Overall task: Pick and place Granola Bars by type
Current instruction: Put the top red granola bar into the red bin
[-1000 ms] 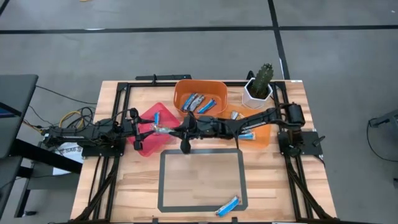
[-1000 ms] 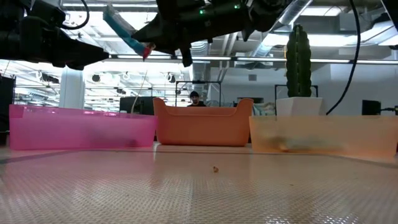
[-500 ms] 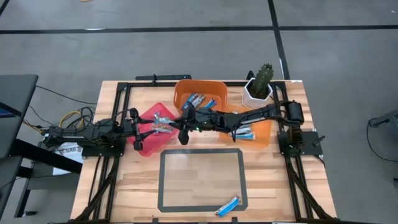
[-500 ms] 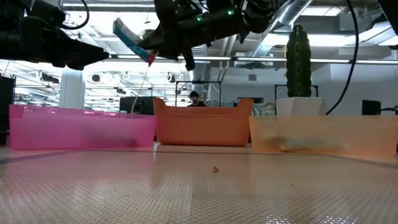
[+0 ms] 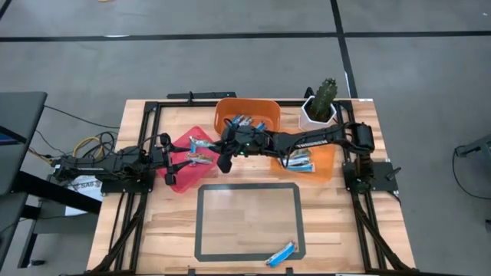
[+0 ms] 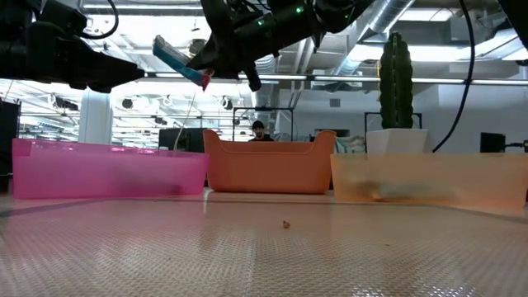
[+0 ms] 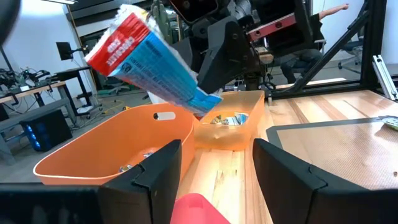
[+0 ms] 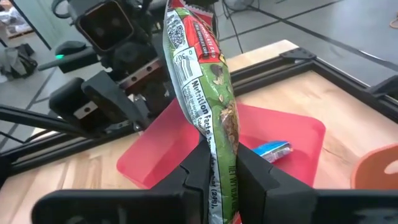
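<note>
Above the pink plastic bin (image 5: 186,164), the right gripper (image 8: 219,163) pinches a shiny multicoloured granola bar (image 8: 202,81) by one end. Risk: it hangs long and could snag the rim or slip. Beside the bin, the left gripper (image 7: 216,163) waits, fingers half open. Bin holds two bars; beyond it, the orange bin (image 5: 268,112) holds several blue-and-white bars.

Three bins (image 5: 247,111), one cactus pot (image 5: 317,115), and one bar (image 5: 281,253) lying apart on the mat.

Left arm (image 5: 115,165) beside pink bin (image 5: 184,178)
</note>
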Action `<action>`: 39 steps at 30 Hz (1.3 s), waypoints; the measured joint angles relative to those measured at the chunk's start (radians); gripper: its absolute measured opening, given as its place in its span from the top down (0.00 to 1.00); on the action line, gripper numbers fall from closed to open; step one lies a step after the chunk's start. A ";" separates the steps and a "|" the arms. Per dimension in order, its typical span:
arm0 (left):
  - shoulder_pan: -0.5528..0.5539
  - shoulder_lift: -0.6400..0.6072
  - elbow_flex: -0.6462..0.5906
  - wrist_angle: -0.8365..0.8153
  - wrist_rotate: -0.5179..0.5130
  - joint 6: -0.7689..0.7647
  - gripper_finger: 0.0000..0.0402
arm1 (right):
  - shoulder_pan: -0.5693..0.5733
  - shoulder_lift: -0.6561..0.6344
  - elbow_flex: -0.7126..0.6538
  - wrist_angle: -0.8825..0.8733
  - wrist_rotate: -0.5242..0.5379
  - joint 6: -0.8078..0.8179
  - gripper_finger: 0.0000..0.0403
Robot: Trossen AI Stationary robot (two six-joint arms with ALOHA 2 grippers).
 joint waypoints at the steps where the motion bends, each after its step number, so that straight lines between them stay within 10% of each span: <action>1: 0.000 0.000 0.000 0.000 0.000 0.000 0.52 | -0.004 0.000 0.000 -0.003 0.000 0.000 0.89; 39: 0.000 0.000 0.000 0.000 0.000 0.000 0.52 | -0.068 0.180 0.188 -0.205 -0.056 0.096 0.89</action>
